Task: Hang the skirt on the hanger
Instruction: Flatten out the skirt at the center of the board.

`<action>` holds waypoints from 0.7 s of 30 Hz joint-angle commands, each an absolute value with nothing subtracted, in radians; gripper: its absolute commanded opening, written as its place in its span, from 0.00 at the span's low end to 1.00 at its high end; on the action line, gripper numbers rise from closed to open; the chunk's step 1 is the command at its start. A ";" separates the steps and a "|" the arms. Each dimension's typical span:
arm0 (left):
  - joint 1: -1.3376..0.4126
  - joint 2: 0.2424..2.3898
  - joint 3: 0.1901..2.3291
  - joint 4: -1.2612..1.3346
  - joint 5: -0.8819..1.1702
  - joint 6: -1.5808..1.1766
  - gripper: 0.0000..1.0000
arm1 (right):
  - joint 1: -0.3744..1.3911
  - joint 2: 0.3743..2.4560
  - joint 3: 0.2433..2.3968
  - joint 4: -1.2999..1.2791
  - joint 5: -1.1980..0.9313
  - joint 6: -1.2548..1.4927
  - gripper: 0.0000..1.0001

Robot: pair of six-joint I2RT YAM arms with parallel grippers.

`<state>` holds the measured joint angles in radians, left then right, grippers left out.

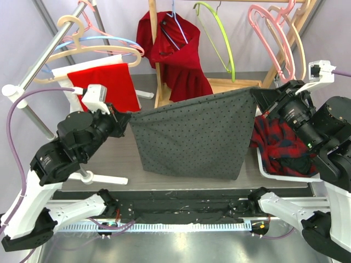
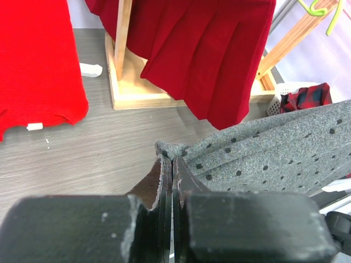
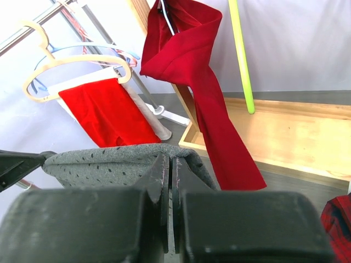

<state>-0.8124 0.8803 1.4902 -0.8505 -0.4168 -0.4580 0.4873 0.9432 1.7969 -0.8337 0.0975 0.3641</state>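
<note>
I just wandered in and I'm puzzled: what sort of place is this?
Likely a robotics lab rigged as a laundry corner, not a shop: a robot's left hand and right hand pinch a grey dotted skirt spread between them, beside a wooden rack carrying a green hanger.

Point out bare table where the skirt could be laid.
Bare: the strip between skirt hem and near edge, and the patch between the red cloth and wooden rack. Crowded: the right, where the basket holds plaid clothes.
</note>
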 commanded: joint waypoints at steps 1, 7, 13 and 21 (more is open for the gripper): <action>-0.804 0.890 1.500 -0.862 -0.456 -0.408 0.00 | 0.482 0.931 1.799 -0.742 0.140 0.334 0.01; -0.805 0.925 1.592 -0.811 -0.463 -0.364 0.00 | 0.482 0.925 1.812 -0.735 0.124 0.328 0.01; -0.805 0.896 1.628 -0.811 -0.407 -0.362 0.00 | 0.480 0.888 1.833 -0.736 0.078 0.339 0.01; -0.805 0.848 1.663 -0.827 -0.262 -0.333 0.01 | 0.482 0.836 1.922 -0.790 0.029 0.327 0.01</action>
<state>-0.8112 0.8604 1.6016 -0.8433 -0.3126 -0.3820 0.4870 0.8692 1.8183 -0.8494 0.0277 0.3462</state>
